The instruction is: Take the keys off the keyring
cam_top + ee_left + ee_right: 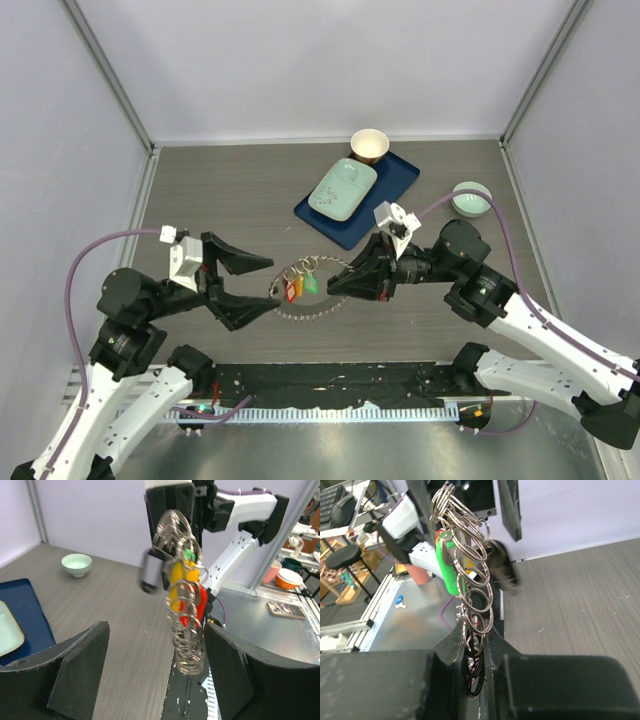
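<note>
The keyring [318,310], a big ring fringed with small silvery rings, is held upright off the table by my right gripper [336,284], which is shut on its edge. In the right wrist view the jaws [479,647] pinch the ring's rim, and the green key [447,565] hangs beside the rings [470,587]. The red and orange keys [292,289] and the green key [310,283] hang on the side toward my left gripper [275,284]. It is open and empty. In its wrist view the keyring [186,645] hangs between its spread fingers [75,677], closer to the right one, carrying the green [189,555], orange [175,587] and red [201,604] keys.
A dark blue tray [395,172] with a pale green dish [342,188] lies at the back centre. A tan cup [369,144] stands behind it. A pale green bowl [471,198] sits at the right. Grey walls close three sides.
</note>
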